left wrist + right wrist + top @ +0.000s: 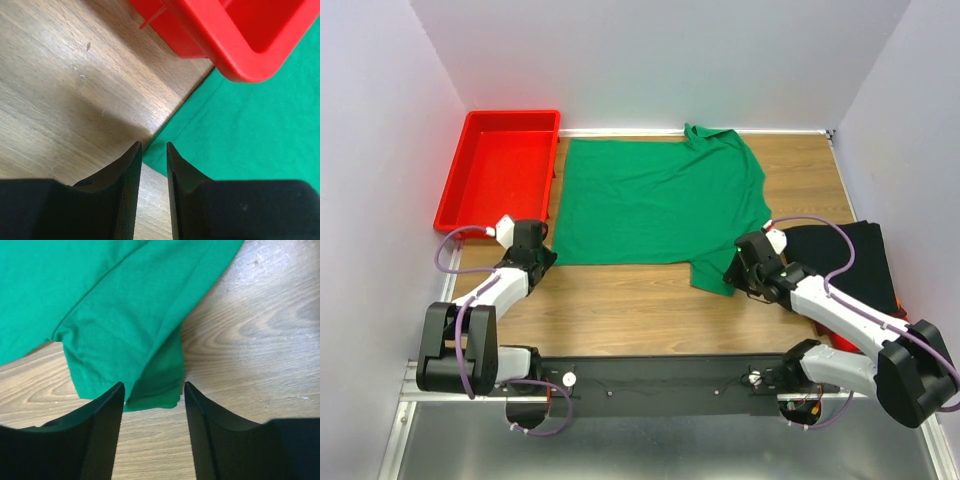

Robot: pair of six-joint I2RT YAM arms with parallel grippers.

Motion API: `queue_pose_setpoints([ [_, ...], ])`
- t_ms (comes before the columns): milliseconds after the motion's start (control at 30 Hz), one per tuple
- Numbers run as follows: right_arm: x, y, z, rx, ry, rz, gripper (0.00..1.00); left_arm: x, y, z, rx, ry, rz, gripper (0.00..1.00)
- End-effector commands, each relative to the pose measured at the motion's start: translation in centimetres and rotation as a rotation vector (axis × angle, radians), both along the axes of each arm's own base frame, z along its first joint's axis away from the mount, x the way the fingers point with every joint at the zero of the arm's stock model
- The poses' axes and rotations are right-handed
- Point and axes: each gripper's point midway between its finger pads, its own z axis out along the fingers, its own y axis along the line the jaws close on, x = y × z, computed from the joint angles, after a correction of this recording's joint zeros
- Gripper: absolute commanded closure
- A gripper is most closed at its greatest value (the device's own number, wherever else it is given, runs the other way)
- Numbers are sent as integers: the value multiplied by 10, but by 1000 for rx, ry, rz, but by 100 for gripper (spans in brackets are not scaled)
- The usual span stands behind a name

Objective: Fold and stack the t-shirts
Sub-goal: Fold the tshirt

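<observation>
Green t-shirt (pixel 655 200) is judged limp, light; hem corner (pixel 165 137) and sleeve (pixel 145 370) are favoured. Left fingers (pixel 125 200), right fingers (pixel 95 440) are parted, empty.

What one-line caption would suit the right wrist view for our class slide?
Open right fingers poised over a sleeve end of the green t-shirt on the wooden table.
</observation>
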Motion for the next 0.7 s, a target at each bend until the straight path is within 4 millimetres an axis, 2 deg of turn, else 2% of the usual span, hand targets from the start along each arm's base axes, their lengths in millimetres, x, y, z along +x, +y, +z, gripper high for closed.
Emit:
queue_pose_setpoints([
  [0,-8,-11,-10,-47,24,-36,49,-5,6,-8,39,34,40,66],
  [167,-11,-16,-10,-51,17,-49,74,-4,5,-9,63,60,47,67],
  [200,-12,-16,-11,-52,19,-49,83,-5,5,-9,66,65,46,67],
  [300,-13,-17,-8,-43,7,-55,94,-6,4,-12,74,87,47,66],
  [433,-13,-18,-2,-36,-8,-57,100,-3,3,-13,80,94,49,66],
  [500,-13,-18,3,-30,-18,-56,100,-2,2,-13,80,93,46,71],
  [600,-12,-18,11,-24,-36,-58,100,0,0,-11,83,90,38,82],
  [667,-12,-20,17,-24,-48,-61,100,3,-1,-8,83,83,26,100],
])
